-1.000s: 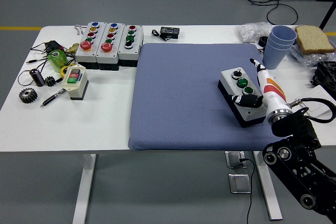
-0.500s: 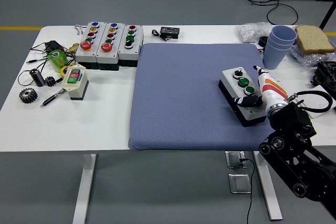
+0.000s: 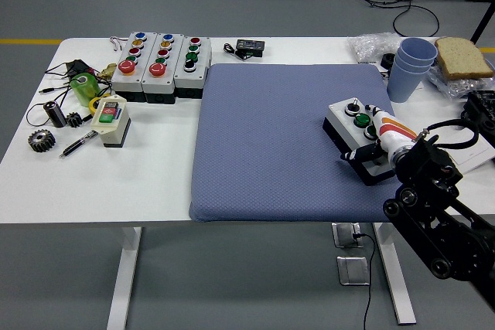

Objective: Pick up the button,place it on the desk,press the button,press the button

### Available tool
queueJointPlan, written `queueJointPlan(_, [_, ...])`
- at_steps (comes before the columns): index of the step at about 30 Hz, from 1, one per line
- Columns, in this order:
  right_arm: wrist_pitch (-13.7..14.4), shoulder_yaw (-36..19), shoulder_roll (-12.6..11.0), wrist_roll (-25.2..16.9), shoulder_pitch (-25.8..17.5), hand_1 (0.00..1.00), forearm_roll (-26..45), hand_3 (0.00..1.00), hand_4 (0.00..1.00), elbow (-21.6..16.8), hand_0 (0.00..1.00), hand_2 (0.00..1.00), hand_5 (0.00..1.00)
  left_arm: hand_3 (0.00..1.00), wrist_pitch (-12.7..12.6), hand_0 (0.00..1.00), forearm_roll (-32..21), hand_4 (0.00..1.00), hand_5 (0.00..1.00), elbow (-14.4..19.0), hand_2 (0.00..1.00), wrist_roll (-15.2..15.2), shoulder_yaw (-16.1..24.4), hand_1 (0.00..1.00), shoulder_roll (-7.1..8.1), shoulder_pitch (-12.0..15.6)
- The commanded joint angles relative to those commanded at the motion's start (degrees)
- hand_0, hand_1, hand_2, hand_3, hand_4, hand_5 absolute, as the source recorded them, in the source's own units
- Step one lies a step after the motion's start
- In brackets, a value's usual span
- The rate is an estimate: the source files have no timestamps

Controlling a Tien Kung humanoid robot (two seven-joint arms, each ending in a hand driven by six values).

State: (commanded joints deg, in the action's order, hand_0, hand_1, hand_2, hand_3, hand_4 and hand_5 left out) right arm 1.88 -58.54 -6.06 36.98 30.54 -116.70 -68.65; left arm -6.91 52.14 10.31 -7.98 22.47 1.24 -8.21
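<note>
On the blue mat, the right hand rests atop the grey button box; finger state unclear.

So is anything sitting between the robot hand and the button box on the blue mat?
Nothing visible. The right robot hand is already over the button box on the blue mat, with no other object between them.

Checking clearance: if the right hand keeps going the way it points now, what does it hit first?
The right hand points up-left over the button box on the blue mat. It would likely meet the box's green button first, then its black knob. Its height above the box is unclear.
</note>
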Motion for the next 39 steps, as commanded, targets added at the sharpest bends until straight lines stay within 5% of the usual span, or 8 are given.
queueJointPlan(2, [-0.76, 0.27, -0.17, 0.0, 0.21, 0.643, -1.07, 0.951, 0.998, 0.07, 0.598, 0.856, 0.163, 0.589, -0.03, 0.625, -0.16, 0.341, 0.65, 0.0, 0.679, 0.03, 0.0, 0.658, -0.02, -0.03])
queueJointPlan(3, [-1.06, 0.42, -0.28, 0.0, 0.37, 0.489, -1.39, 0.892, 0.993, 0.18, 0.447, 0.743, 0.154, 0.588, -0.05, 0.625, -0.24, 0.341, 0.65, 0.0, 0.678, 0.05, -0.04, 0.658, -0.01, -0.06])
queueJointPlan(8, [-2.45, 1.63, -1.28, 0.0, 1.5, 0.489, -2.98, 0.892, 0.993, 0.77, 0.447, 0.743, 0.154, 0.588, -0.07, 0.625, 0.06, 0.341, 0.65, 0.0, 0.678, 0.01, 0.49, 0.658, 0.06, -0.28])
queueJointPlan(9, [-2.42, 1.82, -1.47, 0.0, 1.69, 0.337, -3.14, 0.821, 0.92, 0.95, 0.267, 0.589, 0.084, 0.588, -0.07, 0.625, 0.07, 0.341, 0.65, 0.0, 0.679, 0.01, 0.52, 0.658, 0.08, -0.32])
queueJointPlan(20, [-0.36, 3.12, -3.05, 0.0, 2.0, 0.284, -0.55, 0.788, 0.873, 2.6, 0.224, 0.57, 0.051, 0.588, -0.14, 0.625, -0.24, 0.341, 0.649, 0.0, 0.679, 0.12, 0.54, 0.658, 0.3, -0.62])
queueJointPlan(21, [-0.09, 3.29, -3.2, 0.0, 1.97, 0.224, -0.41, 0.688, 0.8, 2.5, 0.151, 0.503, 0.043, 0.589, -0.14, 0.625, -0.21, 0.343, 0.648, 0.0, 0.679, 0.12, 0.56, 0.658, 0.3, -0.65])
queueJointPlan(30, [0.33, 7.84, -5.88, 0.0, 3.88, 0.172, 0.65, 0.613, 0.783, 0.19, 0.087, 0.446, 0.059, 0.59, -0.03, 0.625, 0.25, 0.343, 0.647, 0.0, 0.679, 0.01, 0.99, 0.658, 0.39, -0.94])
queueJointPlan(39, [2.09, 12.8, -8.95, -13.22, 6.62, 0.031, 1.98, 0.509, 0.667, -3.61, 0.02, 0.3, 0.125, 0.591, -0.05, 0.625, 0.36, 0.342, 0.646, 0.0, 0.679, 0.03, 1.35, 0.658, 0.53, -1.07])
